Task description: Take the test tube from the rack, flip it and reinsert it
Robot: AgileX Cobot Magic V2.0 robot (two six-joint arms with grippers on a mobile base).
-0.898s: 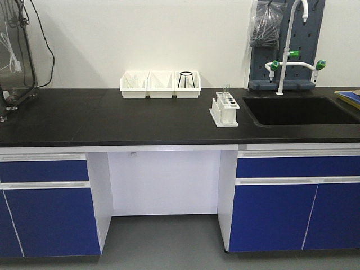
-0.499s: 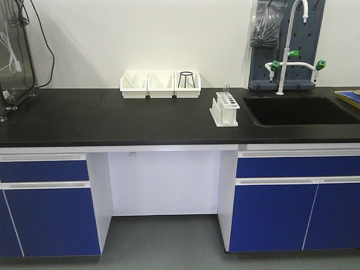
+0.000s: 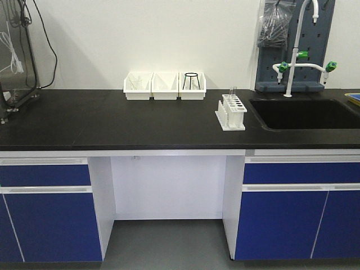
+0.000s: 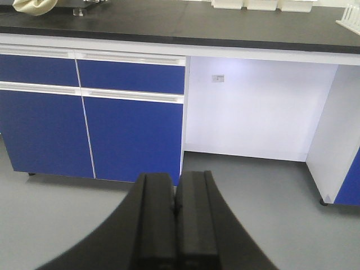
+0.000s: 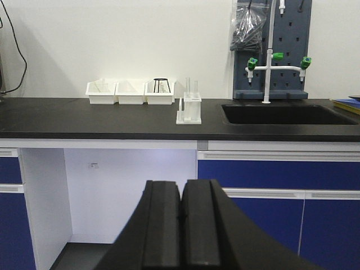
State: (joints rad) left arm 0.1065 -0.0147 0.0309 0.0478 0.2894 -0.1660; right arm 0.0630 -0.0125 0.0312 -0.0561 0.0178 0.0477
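Observation:
The white rack (image 3: 231, 112) stands on the black counter just left of the sink; it also shows in the right wrist view (image 5: 189, 109). A clear test tube (image 3: 232, 92) stands upright in its back row and sticks up above it; in the right wrist view two tubes (image 5: 188, 87) rise from the rack. My left gripper (image 4: 175, 177) is shut and empty, low in front of the blue cabinets. My right gripper (image 5: 181, 184) is shut and empty, above counter height, well short of the rack.
Three white bins (image 3: 165, 86) stand at the back of the counter (image 3: 112, 118), one holding a black ring stand. A sink (image 3: 304, 112) with a white tap (image 3: 298, 50) lies right of the rack. Blue cabinets flank an open knee space (image 3: 169, 185).
The whole front view has shifted slightly right and down and grown a little, as the base moves. The rack and tube stand as before.

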